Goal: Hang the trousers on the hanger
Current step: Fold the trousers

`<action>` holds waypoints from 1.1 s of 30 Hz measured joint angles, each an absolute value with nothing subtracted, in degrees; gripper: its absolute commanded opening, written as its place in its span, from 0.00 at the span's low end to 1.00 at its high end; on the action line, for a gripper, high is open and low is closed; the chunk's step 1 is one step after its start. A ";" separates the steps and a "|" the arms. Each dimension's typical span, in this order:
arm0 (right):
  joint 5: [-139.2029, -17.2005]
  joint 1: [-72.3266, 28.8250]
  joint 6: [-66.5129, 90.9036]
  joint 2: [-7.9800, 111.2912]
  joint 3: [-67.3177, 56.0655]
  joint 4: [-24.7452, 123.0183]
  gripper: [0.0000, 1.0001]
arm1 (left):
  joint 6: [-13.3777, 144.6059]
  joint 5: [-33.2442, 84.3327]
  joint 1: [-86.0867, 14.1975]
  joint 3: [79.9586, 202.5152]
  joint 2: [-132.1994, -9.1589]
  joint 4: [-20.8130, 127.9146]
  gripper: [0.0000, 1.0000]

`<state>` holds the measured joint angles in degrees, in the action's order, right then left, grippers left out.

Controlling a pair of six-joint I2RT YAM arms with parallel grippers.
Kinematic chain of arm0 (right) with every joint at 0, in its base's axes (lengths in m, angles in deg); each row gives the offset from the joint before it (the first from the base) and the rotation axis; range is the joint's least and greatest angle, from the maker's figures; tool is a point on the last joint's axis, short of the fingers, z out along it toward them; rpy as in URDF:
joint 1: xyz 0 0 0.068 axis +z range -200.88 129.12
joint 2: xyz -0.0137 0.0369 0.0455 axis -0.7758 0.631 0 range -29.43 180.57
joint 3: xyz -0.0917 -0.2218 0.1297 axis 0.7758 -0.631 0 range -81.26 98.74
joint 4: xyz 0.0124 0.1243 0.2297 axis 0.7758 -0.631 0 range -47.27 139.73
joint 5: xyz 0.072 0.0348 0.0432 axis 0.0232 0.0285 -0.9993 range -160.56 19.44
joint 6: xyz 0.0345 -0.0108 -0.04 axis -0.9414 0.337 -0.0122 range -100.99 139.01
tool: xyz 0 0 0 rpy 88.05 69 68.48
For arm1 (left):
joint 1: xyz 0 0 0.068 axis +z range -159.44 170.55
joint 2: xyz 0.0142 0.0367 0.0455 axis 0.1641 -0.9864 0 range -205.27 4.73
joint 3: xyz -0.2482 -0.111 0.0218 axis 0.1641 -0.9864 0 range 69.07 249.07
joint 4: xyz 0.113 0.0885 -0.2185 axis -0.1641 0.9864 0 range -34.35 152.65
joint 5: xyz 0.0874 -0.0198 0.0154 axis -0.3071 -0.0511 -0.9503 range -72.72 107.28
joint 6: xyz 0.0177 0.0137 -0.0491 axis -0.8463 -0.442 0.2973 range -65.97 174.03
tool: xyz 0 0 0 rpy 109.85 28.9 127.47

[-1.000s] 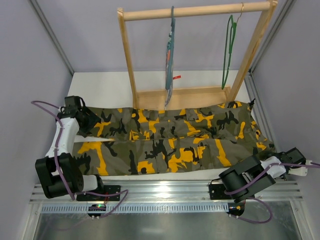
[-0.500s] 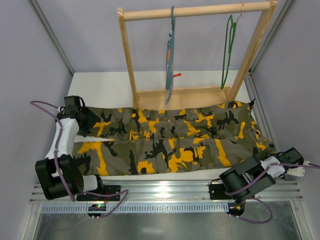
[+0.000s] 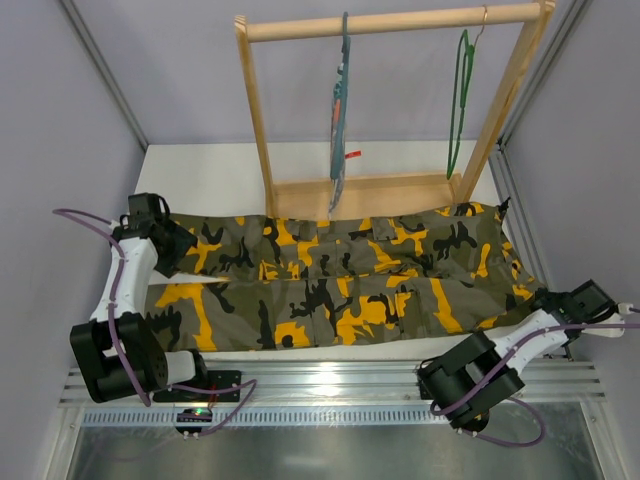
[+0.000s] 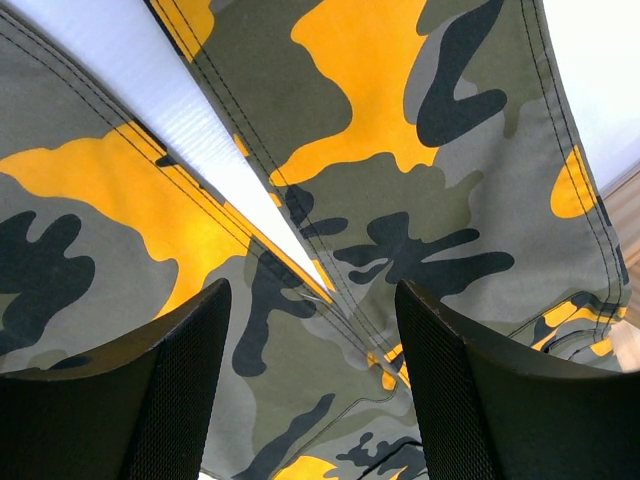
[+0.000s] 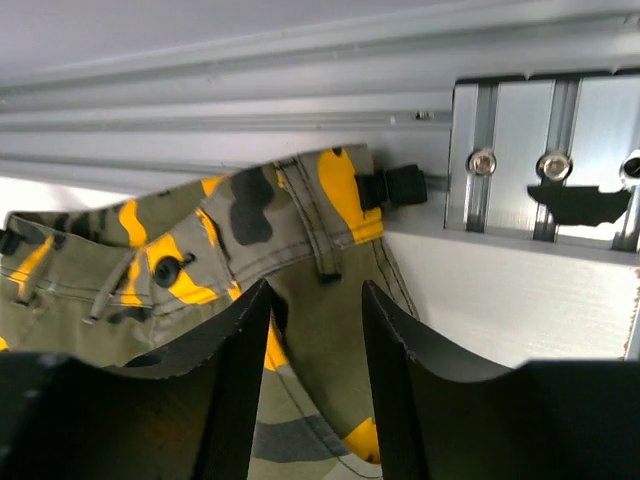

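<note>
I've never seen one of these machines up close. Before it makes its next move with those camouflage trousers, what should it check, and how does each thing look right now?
1. Olive, black and orange camouflage trousers spread flat on the white table: ok.
2. Left pincer open over the leg ends: ok.
3. Right pincer open at the waistband: ok.
4. Cloth gripped by either pincer: not ok, nothing held yet.
5. Thin green wire hanger hooked on the wooden rail: ok.
6. Hanger within the arms' reach: cannot tell.
</note>
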<state>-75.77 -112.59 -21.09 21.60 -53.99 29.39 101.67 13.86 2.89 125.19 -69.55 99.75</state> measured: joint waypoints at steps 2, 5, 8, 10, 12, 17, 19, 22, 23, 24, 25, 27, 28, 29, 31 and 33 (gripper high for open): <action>-77.68 -112.94 -20.78 23.17 -54.80 29.55 0.50 | 101.67 13.86 2.91 125.19 -69.55 99.77 0.67; -81.04 -115.00 -20.39 25.01 -55.65 30.12 0.59 | 101.67 13.93 2.91 125.19 -69.55 99.71 0.67; -84.19 -118.89 -19.51 25.95 -56.62 31.03 0.64 | 101.67 14.30 2.91 125.19 -69.58 99.58 0.67; -85.92 -121.53 -18.73 26.78 -57.25 31.75 0.67 | 101.69 14.78 2.89 125.19 -69.68 99.38 0.67; -87.36 -123.43 -18.33 27.52 -58.12 32.50 0.69 | 101.72 15.28 2.89 125.19 -69.95 98.99 0.67; -93.41 -125.55 -19.34 30.58 -60.73 36.96 0.80 | 101.65 15.94 2.89 125.19 -71.13 98.70 0.67; -96.12 -125.86 -20.15 32.94 -60.73 40.08 0.81 | 101.65 16.03 2.89 125.19 -71.39 98.68 0.67; -99.49 -126.01 -21.22 35.94 -60.70 43.75 0.81 | 101.78 16.18 2.89 125.19 -71.39 98.46 0.67; -100.14 -126.01 -21.55 36.53 -60.70 44.45 0.81 | 101.85 16.44 2.89 125.19 -71.39 98.24 0.67; -100.80 -126.01 -21.79 37.23 -60.70 45.22 0.81 | 101.89 16.75 2.89 125.19 -71.39 97.98 0.67; -101.35 -126.05 -21.96 37.82 -60.70 45.87 0.80 | 101.93 17.05 2.89 125.19 -71.39 97.72 0.67; -102.00 -126.08 -22.20 38.89 -60.40 46.31 0.76 | 102.04 17.49 2.89 125.19 -71.50 97.35 0.67; -101.98 -126.08 -22.16 39.35 -60.11 46.25 0.74 | 102.04 17.60 2.89 125.19 -71.65 97.19 0.67; -101.87 -126.05 -22.16 40.03 -59.79 46.01 0.70 | 102.04 17.62 2.89 125.19 -71.81 97.04 0.67; -101.74 -126.08 -22.07 41.56 -59.02 45.68 0.52 | 102.04 17.73 2.89 125.19 -72.33 96.76 0.67; -100.82 -126.08 -21.85 42.71 -58.93 45.42 0.42 | 102.09 17.88 2.89 125.19 -72.79 96.49 0.67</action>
<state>-100.82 -126.08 -21.85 42.71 -58.93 45.42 102.09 17.88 2.89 125.19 -72.79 96.49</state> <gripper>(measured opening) 0.527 0.671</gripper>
